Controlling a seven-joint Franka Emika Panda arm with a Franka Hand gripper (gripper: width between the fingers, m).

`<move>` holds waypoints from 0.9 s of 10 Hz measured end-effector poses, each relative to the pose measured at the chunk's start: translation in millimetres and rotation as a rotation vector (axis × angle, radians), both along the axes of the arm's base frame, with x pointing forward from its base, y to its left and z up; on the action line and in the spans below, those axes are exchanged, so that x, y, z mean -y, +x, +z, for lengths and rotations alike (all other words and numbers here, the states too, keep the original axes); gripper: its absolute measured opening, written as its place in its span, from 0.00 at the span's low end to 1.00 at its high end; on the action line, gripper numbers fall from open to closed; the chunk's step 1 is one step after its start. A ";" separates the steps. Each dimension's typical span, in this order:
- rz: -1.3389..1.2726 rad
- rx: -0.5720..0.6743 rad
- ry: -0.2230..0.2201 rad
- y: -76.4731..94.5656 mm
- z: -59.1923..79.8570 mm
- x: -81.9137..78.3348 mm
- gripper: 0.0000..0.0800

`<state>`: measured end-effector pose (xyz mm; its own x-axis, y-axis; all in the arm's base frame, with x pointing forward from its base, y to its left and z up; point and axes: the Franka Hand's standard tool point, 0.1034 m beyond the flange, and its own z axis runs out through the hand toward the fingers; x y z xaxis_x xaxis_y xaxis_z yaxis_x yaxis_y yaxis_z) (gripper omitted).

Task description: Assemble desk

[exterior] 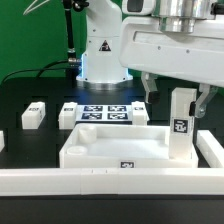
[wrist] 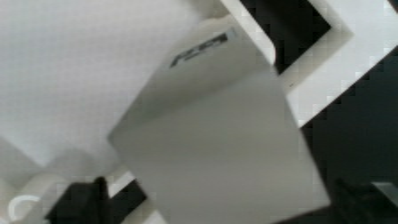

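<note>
Ext view: gripper [exterior: 177, 98] straddles an upright desk leg [exterior: 182, 125] at the 3 o'clock end of the desk panel [exterior: 105, 150]. It's loose, not clamped. A spare leg [exterior: 33, 115] sits at 10 o'clock, near the marker board [exterior: 103, 112].
Wrist view: desk leg [wrist: 205, 130] fills the frame, blurred.
</note>
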<state>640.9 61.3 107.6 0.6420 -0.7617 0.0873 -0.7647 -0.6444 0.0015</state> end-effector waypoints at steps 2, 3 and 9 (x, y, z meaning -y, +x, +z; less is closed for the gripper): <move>0.001 0.001 0.001 0.5 0.7 0.1 0.81; 0.036 0.019 0.014 5.2 14.3 2.7 0.81; 0.064 0.063 0.039 5.4 56.6 2.1 0.81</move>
<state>646.3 59.2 164.2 0.6840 -0.7226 0.1000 -0.7195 -0.6909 -0.0709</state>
